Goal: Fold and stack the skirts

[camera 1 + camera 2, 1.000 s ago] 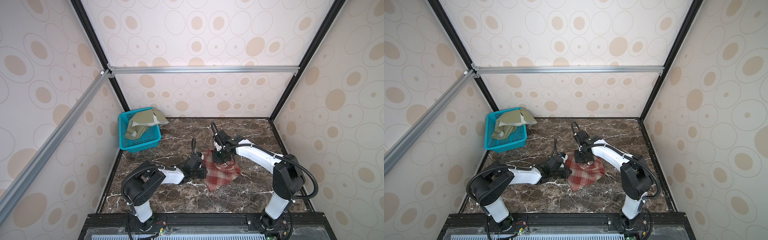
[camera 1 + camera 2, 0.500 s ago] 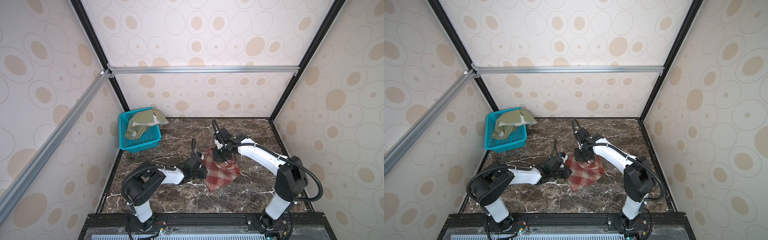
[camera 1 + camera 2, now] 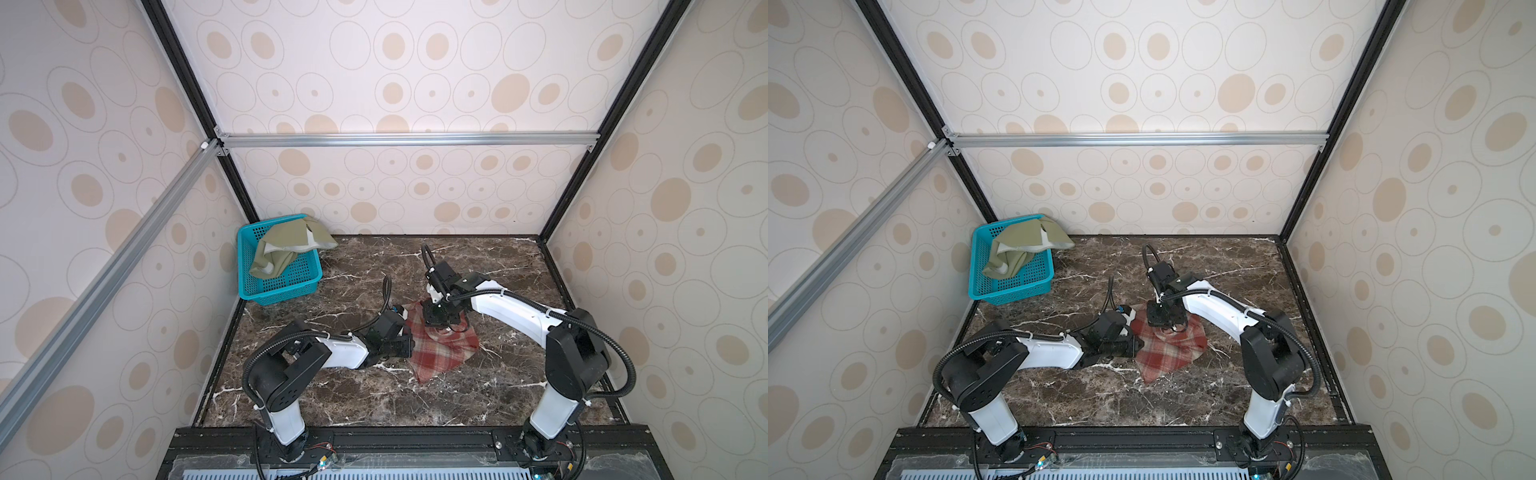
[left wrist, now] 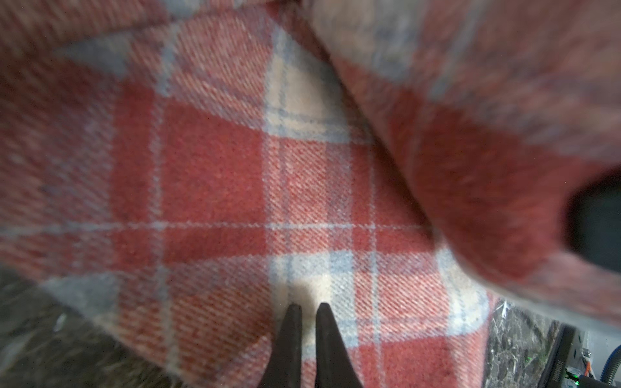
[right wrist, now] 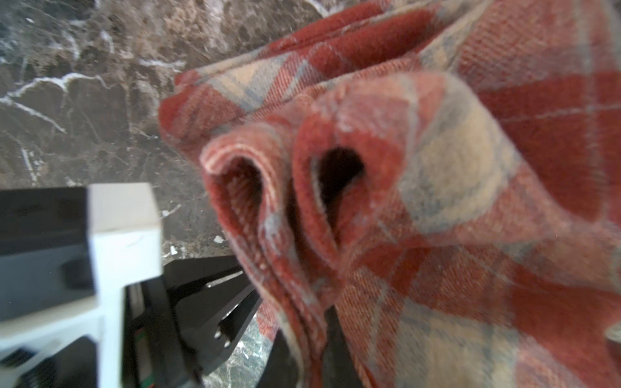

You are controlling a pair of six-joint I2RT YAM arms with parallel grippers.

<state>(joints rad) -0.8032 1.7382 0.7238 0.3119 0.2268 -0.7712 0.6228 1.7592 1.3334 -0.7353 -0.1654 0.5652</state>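
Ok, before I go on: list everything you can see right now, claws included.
plaid skirt: one, red and cream, mid-table, partly bunched up.
olive skirt: one, olive-green with paler lining, draped in the basket, spilling over its right rim.
basket: one, teal, far left corner of the table.
table: one, dark brown marble, white veins.
walls: three, cream with tan ovals, around the table.
left claw: one, black, shut, tips at the plaid skirt's left edge; a pinch I cannot confirm.
right claw: one, black, shut on a raised fold of the plaid skirt.

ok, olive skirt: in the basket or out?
In, and not folded: the olive skirt lies crumpled in the teal basket, part hanging over its rim.
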